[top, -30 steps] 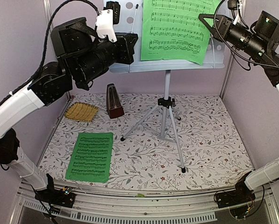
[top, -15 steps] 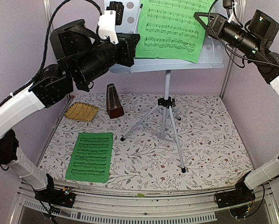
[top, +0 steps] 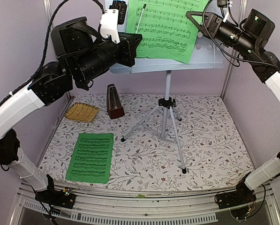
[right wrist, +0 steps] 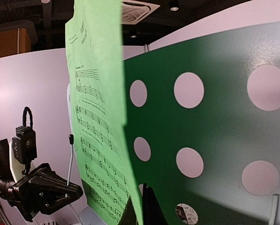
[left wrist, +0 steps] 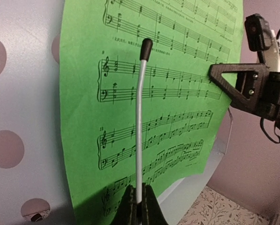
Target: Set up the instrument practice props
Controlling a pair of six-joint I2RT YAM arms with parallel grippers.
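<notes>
Slid leftward toward the left gripper (left wrist: 139, 207), clamped on the wire page-holder (left wrist: 139, 131) at upper left seemingly to admit it, the green sheet (top: 163, 28) at top centre was held on the music stand (top: 209, 52) by the shut right gripper (right wrist: 140, 211).

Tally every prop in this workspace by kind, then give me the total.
Green music sheets: 2
Music stand: 1
Metronome: 1
Straw mat: 1
Total: 5

A robotics lab cell — lilac panels (top: 248, 108) box in a floral-covered table (top: 215, 140), robot arms (top: 18, 108) bolted to its aluminium rail (top: 144, 206) — ceiling vent (right wrist: 140, 8) overhead.
</notes>
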